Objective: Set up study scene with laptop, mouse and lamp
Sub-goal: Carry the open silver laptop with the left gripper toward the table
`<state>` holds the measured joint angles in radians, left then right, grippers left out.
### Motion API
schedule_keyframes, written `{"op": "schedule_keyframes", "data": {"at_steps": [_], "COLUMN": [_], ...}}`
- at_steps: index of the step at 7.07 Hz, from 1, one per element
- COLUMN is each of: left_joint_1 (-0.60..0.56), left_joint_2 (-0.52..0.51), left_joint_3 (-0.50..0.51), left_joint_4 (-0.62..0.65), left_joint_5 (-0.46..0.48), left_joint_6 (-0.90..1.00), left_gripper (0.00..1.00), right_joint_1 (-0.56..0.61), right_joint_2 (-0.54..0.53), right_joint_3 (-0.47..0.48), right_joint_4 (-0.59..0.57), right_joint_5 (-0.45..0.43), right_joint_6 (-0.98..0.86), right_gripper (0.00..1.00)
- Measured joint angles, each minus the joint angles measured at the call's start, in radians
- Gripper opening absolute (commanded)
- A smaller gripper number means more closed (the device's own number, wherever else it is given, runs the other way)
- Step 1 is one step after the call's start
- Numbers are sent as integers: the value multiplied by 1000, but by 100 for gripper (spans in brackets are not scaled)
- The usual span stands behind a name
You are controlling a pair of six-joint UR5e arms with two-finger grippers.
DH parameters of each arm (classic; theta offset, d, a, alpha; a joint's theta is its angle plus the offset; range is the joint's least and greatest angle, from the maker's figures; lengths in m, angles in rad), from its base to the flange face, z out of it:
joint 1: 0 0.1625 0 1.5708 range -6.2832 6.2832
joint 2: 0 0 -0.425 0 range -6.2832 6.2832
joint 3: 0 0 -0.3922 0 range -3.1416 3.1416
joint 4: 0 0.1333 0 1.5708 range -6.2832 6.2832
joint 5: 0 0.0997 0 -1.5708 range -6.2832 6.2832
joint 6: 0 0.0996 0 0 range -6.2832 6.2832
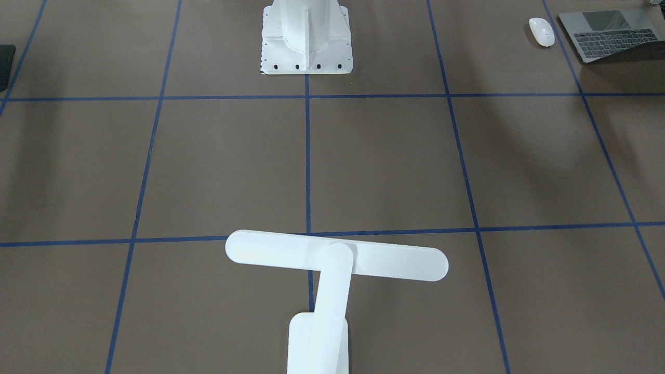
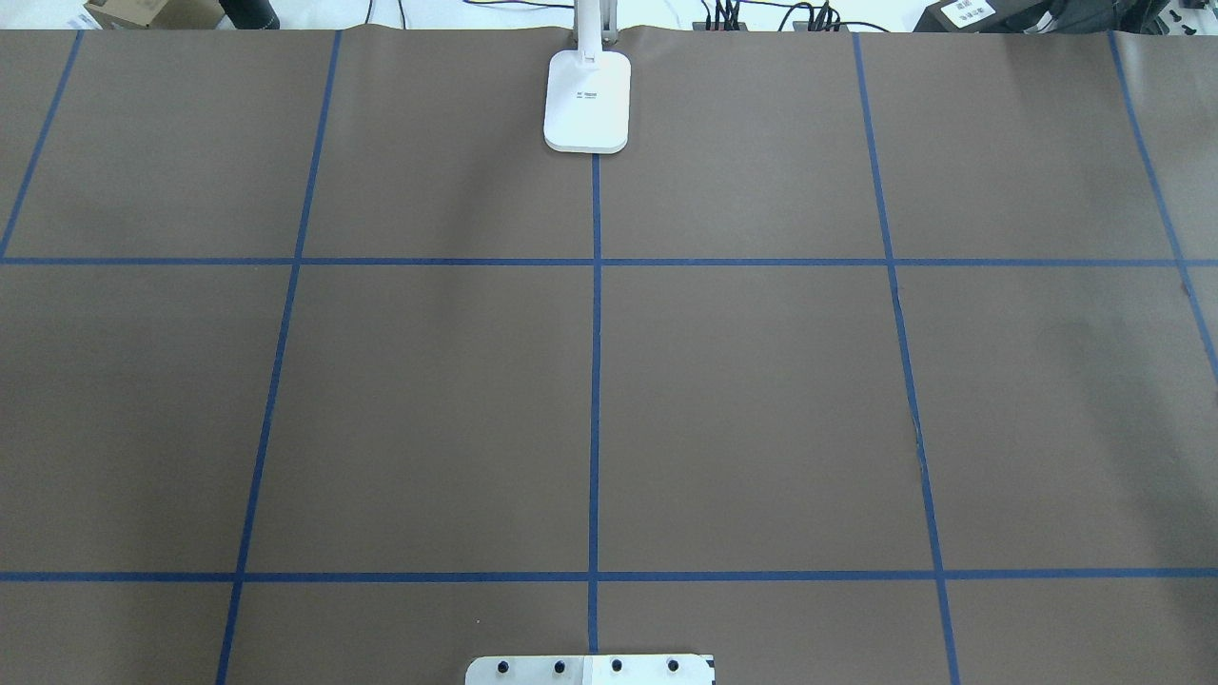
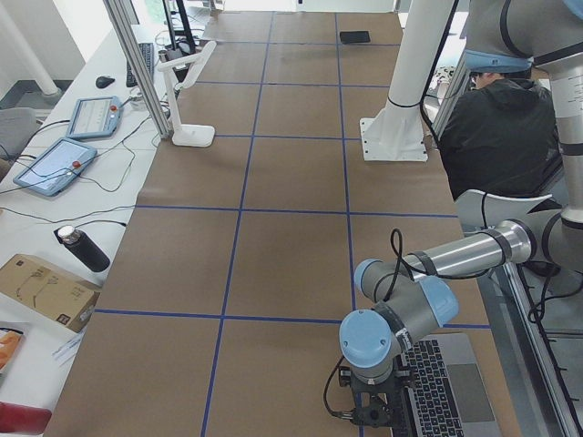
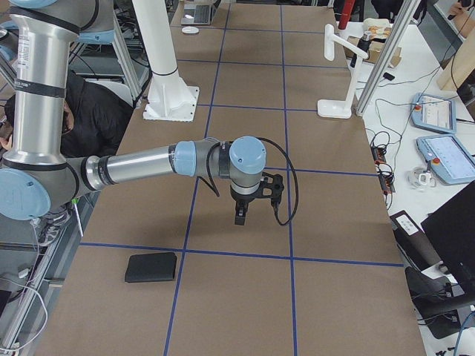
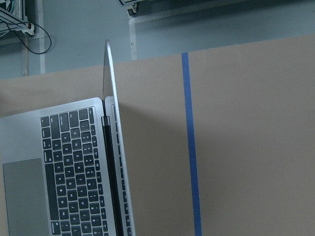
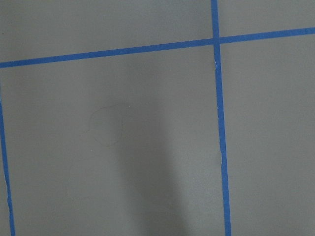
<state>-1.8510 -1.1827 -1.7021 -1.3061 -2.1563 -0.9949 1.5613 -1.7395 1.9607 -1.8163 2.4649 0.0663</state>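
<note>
Laptop [image 1: 608, 36]: open, 2 o'clock, front-facing view
Mouse [image 1: 541, 31]: just beside laptop
Lamp [image 1: 337, 257]: 6 o'clock
Left gripper [image 3: 369, 417], right gripper [image 4: 240, 216]: open

lamp [image 2: 587, 100] at far table edge, white pedestal [image 2: 533, 670] at near edge

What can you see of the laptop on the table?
The laptop is slim grey metal, with black keys and a large grey trackpad. Its lid stands open. It lies flat on the brown table near the robot's left end; the white mouse sits beside it, apart.
</note>
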Motion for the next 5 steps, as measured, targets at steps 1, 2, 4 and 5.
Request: {"op": "schedule_keyframes", "data": {"at_steps": [1, 2, 4, 5], "left_joint_1": [0, 0, -2, -3], "left_joint_2": [14, 20, 23, 23], "left_joint_3": [11, 28, 69, 84], "left_joint_4": [-12, -22, -65, -87], "left_joint_5": [-1, -1, -2, -3], "left_joint_6": [10, 20, 30, 32], "left_gripper": [100, 100, 59, 40], "right_joint_1": [0, 0, 0, 0], "right_joint_2": [0, 0, 1, 2], "right_joint_3": [1, 3, 3, 3], "right_joint_4": [0, 0, 0, 0], "right_joint_5": [0, 0, 1, 4], "right_joint_6": [1, 1, 1, 1], "right_gripper": [100, 100, 100, 100]}}
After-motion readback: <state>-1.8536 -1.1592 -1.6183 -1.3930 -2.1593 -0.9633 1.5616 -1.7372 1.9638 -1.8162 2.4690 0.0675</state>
